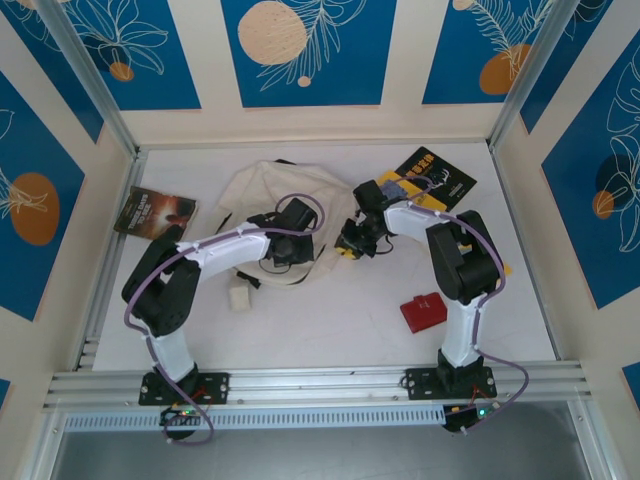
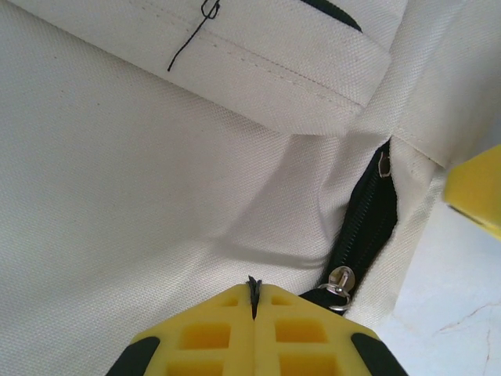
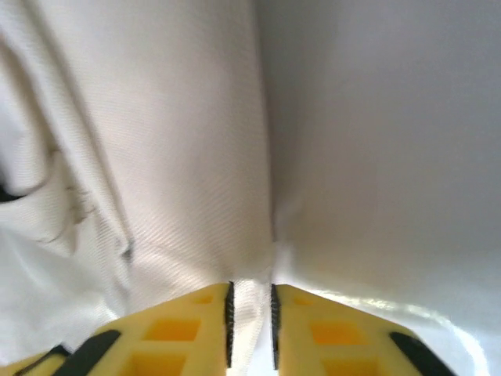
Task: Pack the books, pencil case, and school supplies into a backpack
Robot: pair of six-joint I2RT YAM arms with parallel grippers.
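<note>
Where the arms meet mid-table, the left gripper [image 2: 253,301] sits fully closed against the backpack [image 2: 156,196], just beside its zipper [image 2: 369,219]; the right gripper [image 3: 250,325] is at the edge of the cream fabric, its jaws slightly open and empty. Beyond lies a black book [image 1: 440,178].

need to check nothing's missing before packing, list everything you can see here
backpack: one, cream, back middle of table
zip: one, black, partly open, on backpack
brown book: one, dark brown, back left
black book: one, black with yellow lettering, back right
case: one, red, front right
block: one, cream, just in front of backpack
table: one, white
walls: blue and cream panels, around table
left pincer: one, yellow tips, shut, on backpack beside zip
right pincer: one, yellow tips, slightly open, empty, at edge of backpack cloth
</note>
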